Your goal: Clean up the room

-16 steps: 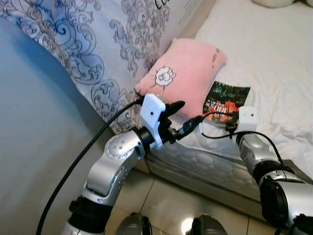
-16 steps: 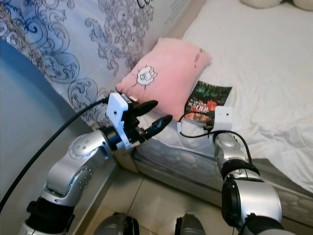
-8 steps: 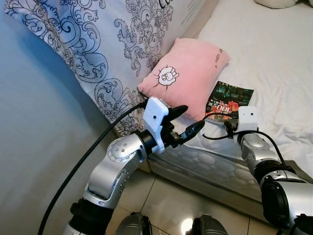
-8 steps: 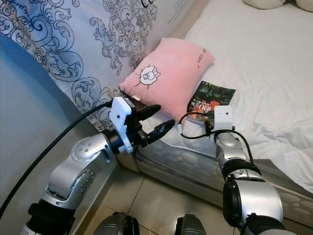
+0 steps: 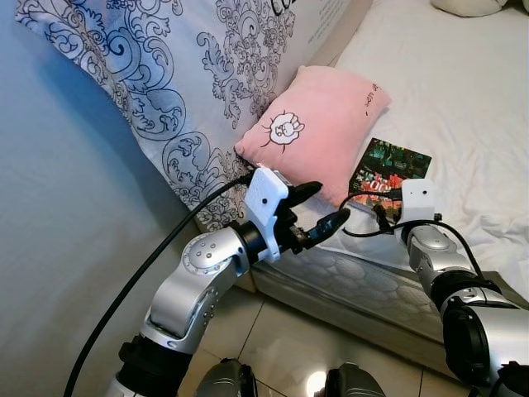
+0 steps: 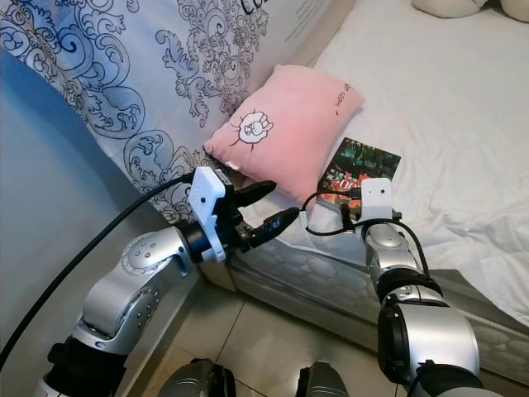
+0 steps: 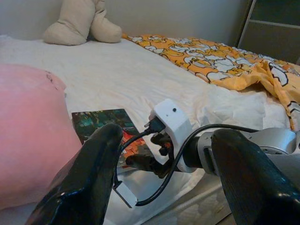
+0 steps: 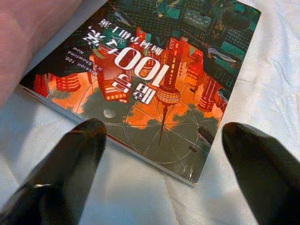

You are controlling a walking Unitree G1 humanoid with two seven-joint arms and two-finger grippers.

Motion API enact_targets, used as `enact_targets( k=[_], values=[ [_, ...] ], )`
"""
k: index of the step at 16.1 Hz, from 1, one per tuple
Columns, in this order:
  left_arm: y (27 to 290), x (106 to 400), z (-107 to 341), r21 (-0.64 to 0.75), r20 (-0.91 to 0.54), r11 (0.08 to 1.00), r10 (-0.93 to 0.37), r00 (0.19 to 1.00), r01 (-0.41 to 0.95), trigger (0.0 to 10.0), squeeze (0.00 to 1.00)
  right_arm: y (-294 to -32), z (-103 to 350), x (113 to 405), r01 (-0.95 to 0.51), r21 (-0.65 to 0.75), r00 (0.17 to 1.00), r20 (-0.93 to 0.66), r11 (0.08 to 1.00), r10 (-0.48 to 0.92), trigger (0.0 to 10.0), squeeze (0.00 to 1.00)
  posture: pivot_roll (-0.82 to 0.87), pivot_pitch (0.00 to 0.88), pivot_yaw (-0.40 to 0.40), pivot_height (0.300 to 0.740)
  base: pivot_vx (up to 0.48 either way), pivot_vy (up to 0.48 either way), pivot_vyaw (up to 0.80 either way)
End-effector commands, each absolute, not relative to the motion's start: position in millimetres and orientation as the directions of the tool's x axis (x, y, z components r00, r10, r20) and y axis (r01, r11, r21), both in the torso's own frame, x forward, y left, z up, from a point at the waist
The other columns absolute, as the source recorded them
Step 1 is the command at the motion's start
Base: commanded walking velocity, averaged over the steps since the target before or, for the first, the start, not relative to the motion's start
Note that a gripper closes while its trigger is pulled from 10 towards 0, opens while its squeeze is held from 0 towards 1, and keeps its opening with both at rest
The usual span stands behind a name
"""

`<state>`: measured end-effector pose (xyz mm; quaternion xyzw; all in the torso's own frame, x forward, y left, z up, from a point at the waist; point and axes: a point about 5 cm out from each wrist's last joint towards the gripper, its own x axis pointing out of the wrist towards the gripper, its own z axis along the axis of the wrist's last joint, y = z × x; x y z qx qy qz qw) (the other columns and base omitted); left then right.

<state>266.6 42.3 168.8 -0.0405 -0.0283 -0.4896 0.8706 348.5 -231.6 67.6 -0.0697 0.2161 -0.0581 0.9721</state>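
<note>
A pink pillow (image 5: 326,124) with a small cartoon face lies at the near corner of the white bed (image 5: 463,99). Beside it lies a book (image 5: 388,165) with a dark and orange city cover. My right gripper (image 8: 164,129) is open, with its fingers spread either side of the book's near edge and nothing between them. My left gripper (image 5: 331,203) is open too. It hovers at the mattress edge just below the pillow and points toward the right gripper (image 7: 145,161).
A blue and white patterned duvet (image 5: 165,74) hangs over the bed's left side. The quilted mattress side (image 5: 355,273) drops to a tiled floor (image 5: 281,339). Farther up the bed lie a beige plush toy (image 7: 84,21) and an orange patterned blanket (image 7: 225,58). A black cable (image 5: 140,273) trails from my left arm.
The camera has shifted a little. My left gripper has drifted slightly down and toward the mattress edge. My right gripper stays open over the book.
</note>
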Motion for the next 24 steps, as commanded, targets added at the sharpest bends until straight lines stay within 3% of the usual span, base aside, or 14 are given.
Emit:
enact_targets(
  k=[1, 3, 6, 7, 8, 11, 13, 16, 24],
  values=[
    [42, 267, 168, -0.019, 0.071, 0.515, -0.854, 0.515, 0.857, 10.0, 0.00, -232, 77, 354, 0.078, -0.161, 0.914, -0.382, 0.984, -0.135, 10.0, 1.00, -0.02, 0.070, 0.110, 0.715, 0.000, 0.000, 0.00],
    [50, 276, 160, 0.021, 0.028, 0.596, -0.803, 0.596, 0.803, 10.0, 0.00, -232, 89, 359, 0.087, -0.173, 0.947, -0.292, 0.981, -0.135, 10.0, 1.00, -0.03, 0.051, 0.097, 0.715, 0.000, 0.000, 0.00],
    [104, 300, 143, -0.170, 0.028, 0.828, -0.538, 0.843, 0.534, 10.0, 0.00, -230, 100, 351, 0.150, -0.149, 0.984, -0.078, 0.977, -0.163, 10.0, 1.00, -0.09, 0.000, 0.085, 0.715, 0.000, 0.000, 0.00],
    [113, 303, 138, -0.193, 0.016, 0.850, -0.496, 0.868, 0.490, 10.0, 0.00, -230, 101, 343, 0.176, -0.161, 0.983, -0.020, 0.971, -0.182, 10.0, 1.00, -0.11, 0.000, 0.082, 0.715, 0.000, 0.000, 0.00],
    [116, 304, 133, -0.200, 0.008, 0.857, -0.483, 0.876, 0.474, 10.0, 0.00, -227, 102, 334, 0.202, -0.151, 0.979, 0.030, 0.968, -0.199, 10.0, 0.00, -0.13, 0.000, 0.082, 0.715, 0.000, -0.326, 0.00],
    [111, 309, 120, -0.203, -0.011, 0.867, -0.466, 0.884, 0.455, 10.0, 0.00, -200, 94, 309, 0.174, -0.137, 0.983, 0.081, 0.975, -0.164, 10.0, 0.00, -0.17, 0.000, 0.076, 0.715, 0.000, -0.436, 0.00],
    [102, 314, 122, -0.202, 0.005, 0.860, -0.477, 0.879, 0.468, 10.0, 0.00, -190, 82, 302, 0.155, -0.126, 0.988, 0.028, 0.980, -0.152, 10.0, 0.00, -0.18, 0.000, 0.078, 0.715, 0.000, -0.435, 0.00],
    [93, 320, 124, -0.164, 0.019, 0.854, -0.498, 0.867, 0.494, 10.0, 0.00, -190, 84, 299, 0.186, -0.127, 0.982, 0.005, 0.974, -0.187, 10.0, 0.00, -0.19, 0.000, 0.087, 0.715, 0.000, -0.434, 0.00],
    [99, 323, 119, -0.145, 0.019, 0.865, -0.483, 0.875, 0.480, 10.0, 0.00, -183, 91, 300, 0.148, -0.162, 0.989, 0.002, 0.976, -0.149, 10.0, 0.00, -0.19, 0.000, 0.091, 0.715, 0.000, -0.431, -0.17]
  ],
)
